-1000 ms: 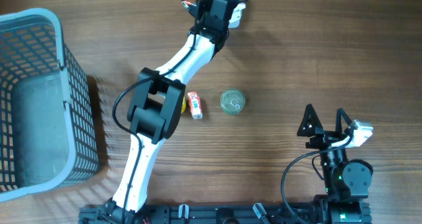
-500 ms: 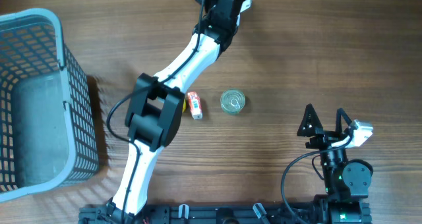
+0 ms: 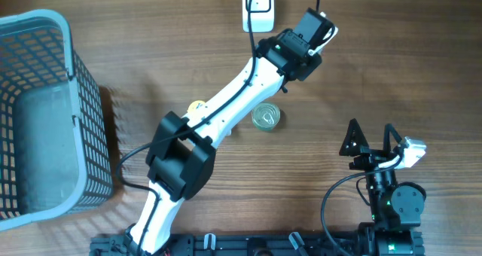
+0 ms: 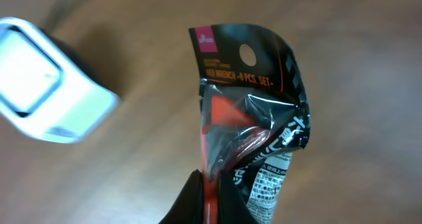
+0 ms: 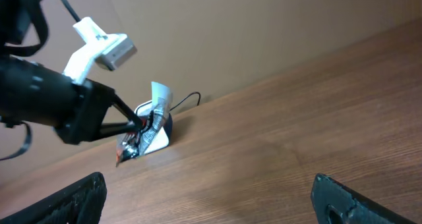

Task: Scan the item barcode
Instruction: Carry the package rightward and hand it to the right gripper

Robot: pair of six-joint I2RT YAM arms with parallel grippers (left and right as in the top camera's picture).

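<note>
With the left gripper (image 4: pixel 210 196) clamped shut on the lower end of the crinkled black plastic packet of hex wrenches (image 4: pixel 247 99), carry that packet away from the white rounded box scanner (image 4: pixel 46 95) at the far side of the wooden desk (image 3: pixel 422 68). Judging the step in hand as setting the packet down: bring it, with the white printed label close to the grip, down toward the open desk. Cannot place the barcode itself for certain, perhaps on that label, perhaps on the hidden side. Move on from the scanner without squeezing harder, then release the packet on the desk. Leave the right gripper (image 3: pixel 370 139) parked wide open and empty, well apart from the scanner.
</note>
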